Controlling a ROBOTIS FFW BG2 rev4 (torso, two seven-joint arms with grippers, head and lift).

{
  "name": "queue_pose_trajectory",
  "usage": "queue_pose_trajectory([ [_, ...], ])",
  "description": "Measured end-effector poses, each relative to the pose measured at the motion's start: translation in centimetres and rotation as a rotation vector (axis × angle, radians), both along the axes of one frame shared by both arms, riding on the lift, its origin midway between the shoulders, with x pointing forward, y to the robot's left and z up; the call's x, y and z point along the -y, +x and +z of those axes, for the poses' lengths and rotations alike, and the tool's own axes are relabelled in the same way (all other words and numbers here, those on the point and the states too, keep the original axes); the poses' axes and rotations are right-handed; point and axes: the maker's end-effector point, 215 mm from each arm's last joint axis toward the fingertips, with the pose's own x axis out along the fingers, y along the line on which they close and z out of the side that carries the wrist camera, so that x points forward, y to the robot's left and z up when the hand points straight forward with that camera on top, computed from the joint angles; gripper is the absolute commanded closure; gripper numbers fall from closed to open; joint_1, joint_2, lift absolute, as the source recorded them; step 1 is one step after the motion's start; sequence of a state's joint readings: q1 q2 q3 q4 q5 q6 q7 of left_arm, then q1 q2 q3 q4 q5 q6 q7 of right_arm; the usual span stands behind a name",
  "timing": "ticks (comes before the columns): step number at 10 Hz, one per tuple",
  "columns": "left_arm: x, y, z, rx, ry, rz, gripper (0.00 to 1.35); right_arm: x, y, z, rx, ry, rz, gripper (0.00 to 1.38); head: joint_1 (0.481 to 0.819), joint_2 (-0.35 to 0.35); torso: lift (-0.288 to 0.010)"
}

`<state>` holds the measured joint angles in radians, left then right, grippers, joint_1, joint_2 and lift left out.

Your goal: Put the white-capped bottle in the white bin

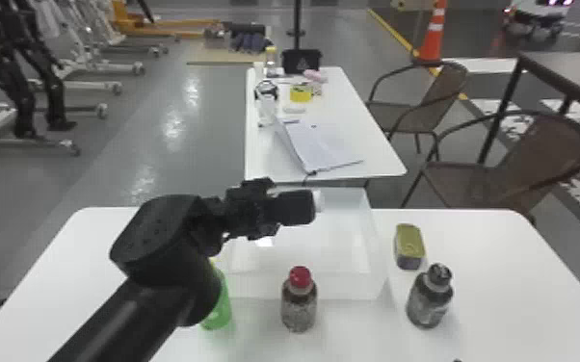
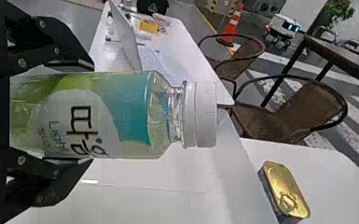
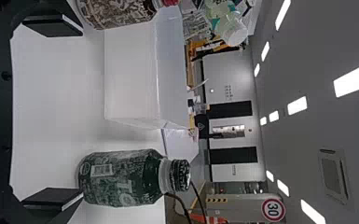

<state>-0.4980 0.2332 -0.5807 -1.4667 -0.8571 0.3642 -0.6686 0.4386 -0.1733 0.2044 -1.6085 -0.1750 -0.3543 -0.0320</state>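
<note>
The pick can be counted as done; lowering and release are left. The white-capped bottle [image 2: 133, 114] is held above the white bin [image 1: 375, 250] – apparently, height being hard to judge – clamped in the left gripper [image 1: 298, 207] (cap clear of the fingers). The right gripper [image 3: 77, 114] is spread wide, empty.

Head view looks down, wrist views closer — head and right share the bin [image 1: 347, 286].
</note>
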Motion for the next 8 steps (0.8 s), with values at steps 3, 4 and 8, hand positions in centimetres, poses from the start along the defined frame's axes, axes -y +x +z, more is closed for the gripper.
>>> queue_pose_trajectory([
  [3,0.4,-0.1,1.1,0.035,0.017,-0.012,0.17,0.0,0.0,0.0,-0.001,0.001,0.0,0.09,0.549,0.0,-0.1],
  [4,-0.4,-0.1,1.7,0.043,-0.003,0.005,0.17,0.0,0.0,-0.1,-0.001,0.001,0.0,0.09,0.549,0.0,-0.1],
  [8,-11.4,-2.2,4.8,0.11,-0.3,0.218,0.18,0.1,-0.2,-0.2,-0.005,0.004,-0.003,0.09,0.549,0.0,-0.1],
])
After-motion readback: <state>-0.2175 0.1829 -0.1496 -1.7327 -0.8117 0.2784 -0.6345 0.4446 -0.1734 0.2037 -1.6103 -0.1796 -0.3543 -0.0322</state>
